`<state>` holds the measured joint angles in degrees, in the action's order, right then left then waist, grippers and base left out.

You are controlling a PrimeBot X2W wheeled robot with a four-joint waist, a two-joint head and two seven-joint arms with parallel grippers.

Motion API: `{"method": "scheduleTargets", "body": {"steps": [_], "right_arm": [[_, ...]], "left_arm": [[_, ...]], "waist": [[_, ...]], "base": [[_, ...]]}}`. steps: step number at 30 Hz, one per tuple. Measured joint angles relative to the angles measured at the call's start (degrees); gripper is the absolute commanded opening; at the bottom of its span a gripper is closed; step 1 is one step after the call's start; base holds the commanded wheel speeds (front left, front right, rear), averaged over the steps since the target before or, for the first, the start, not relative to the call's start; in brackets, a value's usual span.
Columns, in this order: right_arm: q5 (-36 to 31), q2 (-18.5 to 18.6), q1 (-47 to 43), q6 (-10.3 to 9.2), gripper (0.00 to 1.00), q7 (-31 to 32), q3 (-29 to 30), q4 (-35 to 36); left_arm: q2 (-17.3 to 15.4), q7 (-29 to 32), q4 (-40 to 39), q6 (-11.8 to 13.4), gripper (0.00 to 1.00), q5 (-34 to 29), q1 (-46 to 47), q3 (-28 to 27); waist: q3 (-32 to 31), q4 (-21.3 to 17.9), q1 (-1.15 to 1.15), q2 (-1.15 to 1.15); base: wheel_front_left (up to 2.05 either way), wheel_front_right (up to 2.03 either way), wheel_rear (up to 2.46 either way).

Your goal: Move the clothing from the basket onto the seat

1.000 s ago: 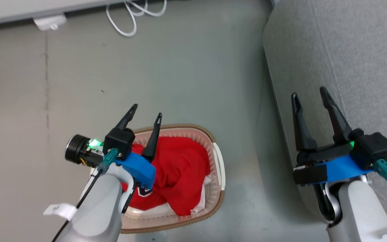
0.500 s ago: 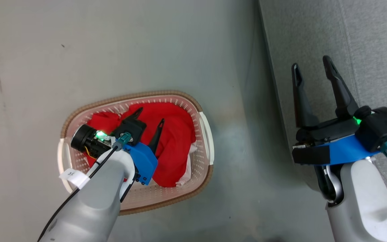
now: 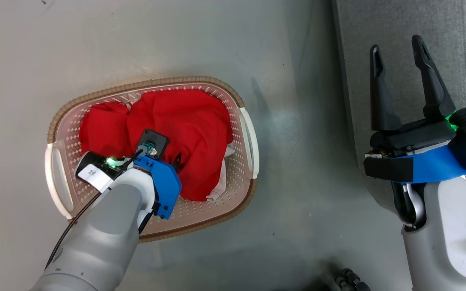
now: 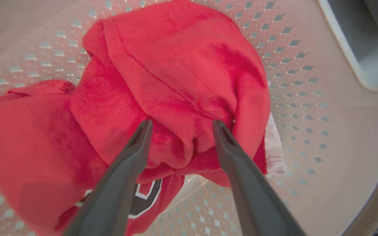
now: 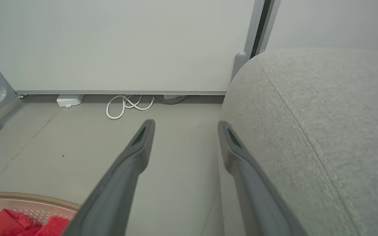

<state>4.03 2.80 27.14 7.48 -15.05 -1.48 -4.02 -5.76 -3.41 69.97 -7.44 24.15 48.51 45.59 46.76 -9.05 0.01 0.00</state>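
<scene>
The bright red soft fabric clothing (image 3: 184,121) is heaped inside the oval cream-white perforated plastic basket (image 3: 148,83) w/ brown braided rim, stood on the grey floor (image 3: 176,32). None is laid yet on the large grey woven-fabric seat (image 3: 403,20), found near the basket at the robot's right.

The left gripper (image 4: 181,131) is found down in the basket, jaws spread fully, fingers set either side of a bunched fold of the red garment (image 4: 176,65). The cloth is not yet touched by the tips and nothing is clamped. The right gripper (image 3: 396,46) is held wide open too, empty, above the seat's edge.

Handling, as judged: the clothing is expected to be light, limp, non-fragile, w/ a fleecy nap, so slip is thought unlikely once a thick fold is pinched. No stiffness can be counted on; whatever is lifted will be left dangling and must be raised enough for the rim to be cleared. Hold is best taken on the raised fold between the fingers, i.e. several layers, not on the thin white panel (image 4: 274,147) at the pile's edge. The garments are tangled, so both may be dragged up together, or one shed partway. The basket is prob. light too and could be tugged along if cloth is snagged.
</scene>
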Motion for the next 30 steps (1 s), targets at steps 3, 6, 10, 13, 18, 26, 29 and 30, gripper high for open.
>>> {"method": "scheduleTargets", "body": {"steps": [3, 6, 10, 13, 18, 26, 29, 30], "right_arm": [[-0.41, 0.00, 0.44, 0.00, 1.00, 0.00, -0.03, 0.56], [-0.56, 0.00, 0.65, 0.00, 1.00, 0.00, -0.24, 1.16], [-0.85, 0.00, 0.92, 0.00, 1.00, 0.00, -0.34, 2.08], [-0.91, 0.00, 1.35, 0.00, 1.00, -0.01, -0.43, 2.88], [-0.89, 0.00, 1.51, 0.00, 1.00, 0.00, -0.76, 3.48], [-0.52, 0.00, 1.75, 0.00, 1.00, 0.00, -0.63, 4.19], [-0.51, 0.00, 1.75, 0.00, 1.00, 0.00, -0.45, 4.27], [-0.51, 0.00, 1.75, 0.00, 1.00, 0.00, -0.38, 4.31]], "left_arm": [[-0.19, 1.76, 0.23, 0.00, 1.00, 2.36, 0.25, 1.12], [-0.35, 3.20, 0.00, 0.00, 1.00, 5.50, 0.69, 1.45], [-0.90, 3.69, -0.85, 0.00, 1.00, 7.28, 1.62, 3.61], [-0.92, 3.82, -1.76, 0.00, 1.00, 9.03, 2.60, 5.23], [-0.93, 3.34, -2.30, 0.00, 1.00, 11.07, 4.56, 7.89], [-1.08, 1.76, 0.20, 0.00, 1.00, 11.51, 7.25, 11.89], [-0.91, 2.04, 0.47, 0.00, 0.27, 11.70, 7.46, 13.28], [-0.91, 1.83, 0.55, 0.00, 0.00, 11.76, 7.61, 13.82]], "waist": [[1.22, 0.18, 0.00, 0.00], [2.35, 0.32, 0.00, 0.00], [3.97, 0.39, 0.00, 0.00], [5.24, 0.38, 0.00, 0.00], [7.15, 0.13, 0.00, 0.00], [9.07, -0.78, 0.00, 0.00], [9.21, -0.83, 0.00, 0.00], [9.17, -0.79, 0.00, 0.00]], "base": [[0.00, 0.00, 0.00], [0.00, 0.00, 0.00], [0.00, 0.00, 0.00], [0.00, 0.00, 0.00], [0.00, 0.00, 0.00], [0.00, 0.00, 0.00], [0.00, 0.00, 0.00], [0.00, 0.00, 0.00]]}}
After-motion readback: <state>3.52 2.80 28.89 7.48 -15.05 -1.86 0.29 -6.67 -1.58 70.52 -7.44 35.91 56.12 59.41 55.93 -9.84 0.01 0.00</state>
